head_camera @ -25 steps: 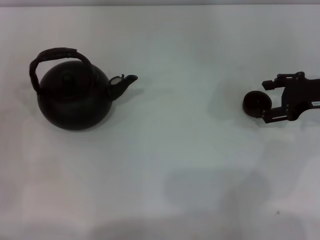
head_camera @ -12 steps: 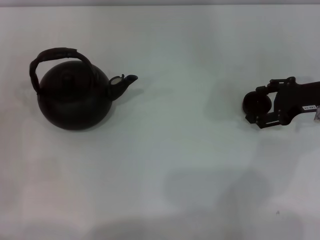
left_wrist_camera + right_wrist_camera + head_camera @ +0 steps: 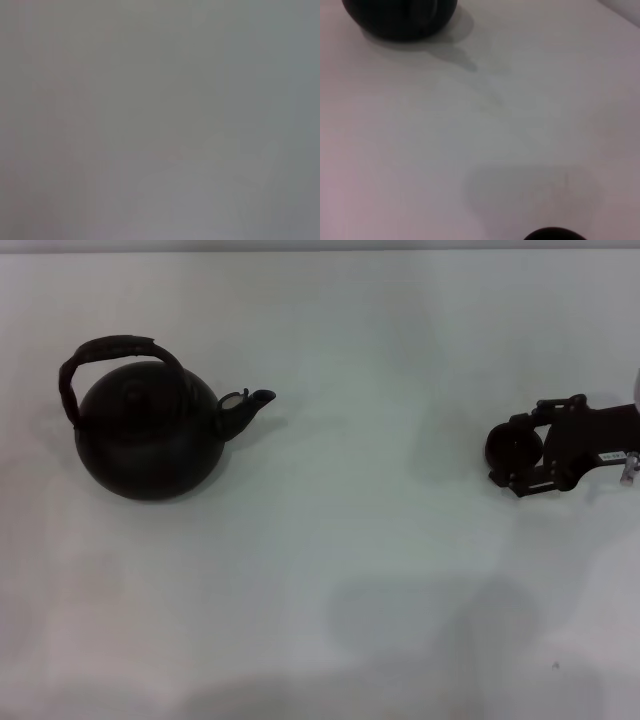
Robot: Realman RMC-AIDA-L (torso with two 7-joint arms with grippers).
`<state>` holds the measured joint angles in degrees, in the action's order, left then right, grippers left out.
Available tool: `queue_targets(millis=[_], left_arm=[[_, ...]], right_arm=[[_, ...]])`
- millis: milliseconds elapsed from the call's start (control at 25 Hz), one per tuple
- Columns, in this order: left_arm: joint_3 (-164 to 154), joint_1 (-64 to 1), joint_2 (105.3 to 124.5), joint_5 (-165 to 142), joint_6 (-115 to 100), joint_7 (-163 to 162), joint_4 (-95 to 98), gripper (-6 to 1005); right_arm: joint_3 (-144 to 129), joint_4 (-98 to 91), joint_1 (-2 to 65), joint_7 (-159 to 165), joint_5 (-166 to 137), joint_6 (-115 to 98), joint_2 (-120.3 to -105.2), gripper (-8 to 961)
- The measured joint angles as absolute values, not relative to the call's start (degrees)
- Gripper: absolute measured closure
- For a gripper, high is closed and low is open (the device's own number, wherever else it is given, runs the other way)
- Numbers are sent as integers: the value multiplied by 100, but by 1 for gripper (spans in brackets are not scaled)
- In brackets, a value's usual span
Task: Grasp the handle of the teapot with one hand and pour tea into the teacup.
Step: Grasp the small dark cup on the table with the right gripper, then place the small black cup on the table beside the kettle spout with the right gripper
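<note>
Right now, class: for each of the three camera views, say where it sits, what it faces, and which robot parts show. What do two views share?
Head view: above, looking down at the table; teapot left, right gripper around the teacup.
Left wrist view: featureless grey; no body parts.
Right wrist view: low over the table, facing the teapot; no fingers show.
Shared: head and right wrist views both show teapot and teacup.

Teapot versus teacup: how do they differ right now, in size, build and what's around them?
The teapot is far larger than the teacup. The teapot has an arched handle, a lid and a spout; the teacup is a plain low bowl with none of these. The teapot stands alone on the robot's left side of the table, while the right gripper has its jaws on either side of the teacup. Both are black.
</note>
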<state>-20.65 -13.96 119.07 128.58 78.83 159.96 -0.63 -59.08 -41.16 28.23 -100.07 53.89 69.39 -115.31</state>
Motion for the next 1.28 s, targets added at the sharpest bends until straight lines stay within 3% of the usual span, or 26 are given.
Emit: queue_targets(millis=[480,960,1280], left_arm=[[-2066,-1432,11903,12858,7884,15996,-54,152],[-2065,-1457,11900,12859,7932,15991,-60,152],[-2065,-1508,11909,12763,7946,15987,-80,152]], right_arm=[[-5987,-4165,2842,-9963,5445,6954,-11531,219],[-6077,-4827,2996,-9276,5903,7768,-11538,239],[-7172,-4448,3421,-9176,6533,7061,-11568,239]])
